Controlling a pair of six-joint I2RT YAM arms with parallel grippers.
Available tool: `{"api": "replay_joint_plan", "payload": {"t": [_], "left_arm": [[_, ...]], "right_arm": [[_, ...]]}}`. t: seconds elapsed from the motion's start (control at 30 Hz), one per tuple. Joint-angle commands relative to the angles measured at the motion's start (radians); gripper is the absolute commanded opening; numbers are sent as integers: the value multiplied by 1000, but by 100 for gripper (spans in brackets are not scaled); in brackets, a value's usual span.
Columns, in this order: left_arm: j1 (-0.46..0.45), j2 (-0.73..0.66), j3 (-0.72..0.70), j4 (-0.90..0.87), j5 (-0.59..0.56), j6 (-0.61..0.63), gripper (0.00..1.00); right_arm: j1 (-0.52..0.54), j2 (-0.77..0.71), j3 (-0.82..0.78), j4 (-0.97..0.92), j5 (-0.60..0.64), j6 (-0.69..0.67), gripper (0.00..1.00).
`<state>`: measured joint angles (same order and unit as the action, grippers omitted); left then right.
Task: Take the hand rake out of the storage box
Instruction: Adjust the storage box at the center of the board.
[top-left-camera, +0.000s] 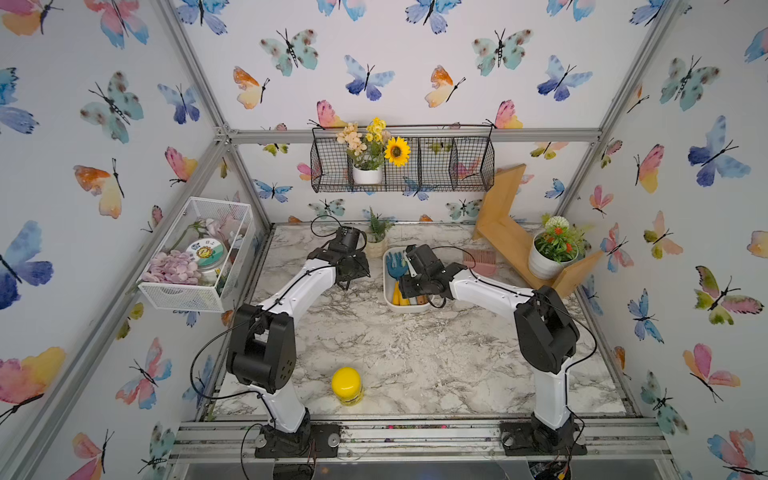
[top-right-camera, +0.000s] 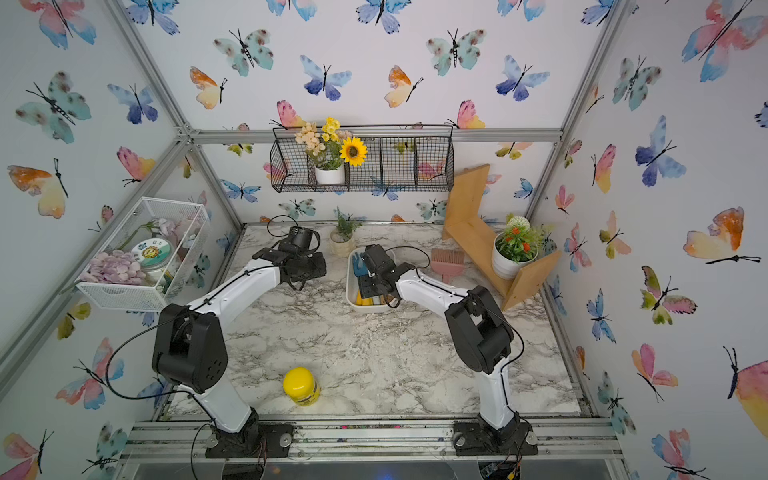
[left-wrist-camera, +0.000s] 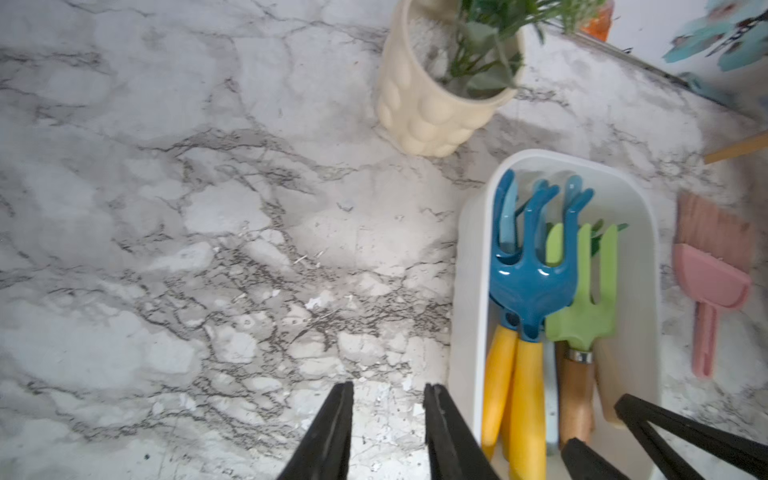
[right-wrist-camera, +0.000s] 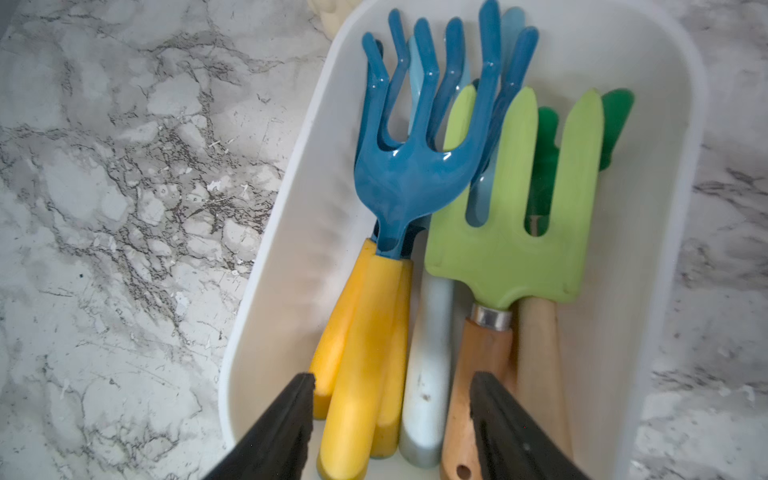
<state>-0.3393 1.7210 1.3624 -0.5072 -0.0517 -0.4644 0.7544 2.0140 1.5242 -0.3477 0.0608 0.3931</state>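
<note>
Jaws of the right gripper (right-wrist-camera: 390, 376) apart, hovering above the shallow white plastic storage box (right-wrist-camera: 307, 282), over a bundle of handles near their butt ends. Not clamped. Below the pads are the yellow handles of stacked blue tools and a pale grey-white handle (right-wrist-camera: 428, 374).

Target is the blue plastic hand rake with bent tines and a yellow handle (right-wrist-camera: 399, 178). It lies topmost in the box, on the side toward the left arm. A lime-green flat fork with a wooden handle (right-wrist-camera: 511, 249) lies beside it, tines overlapping the rake's.

Left gripper (left-wrist-camera: 388, 395) has its jaws slightly parted and empty, over the grey-veined marble tabletop (left-wrist-camera: 208, 249) just beside the box.

Judgement: the step in hand is lowering to the rake handle. The jaw gap looks too wide. Best to centre on the top yellow handle alone, leaving out the pale one, then pinch firmly. Lift slowly, so the bent tines slip clear of the fork and the blue tool beneath. If the box rides up, the left gripper is well placed to steady it.
</note>
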Motion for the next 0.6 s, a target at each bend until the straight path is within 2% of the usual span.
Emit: {"api": "replay_joint_plan", "payload": {"t": [0.0, 0.2, 0.3, 0.57], "left_arm": [[-3, -37, -24, -36, -57, 29, 34], [-3, -54, -55, -27, -58, 29, 34], [-4, -60, -60, -30, -65, 34, 33], [-2, -63, -65, -27, -70, 38, 33]], "right_arm": [[12, 35, 46, -27, 36, 23, 59], [20, 108, 107, -37, 36, 35, 51], [20, 131, 121, -37, 54, 50, 50], [20, 158, 112, -18, 43, 65, 41]]}}
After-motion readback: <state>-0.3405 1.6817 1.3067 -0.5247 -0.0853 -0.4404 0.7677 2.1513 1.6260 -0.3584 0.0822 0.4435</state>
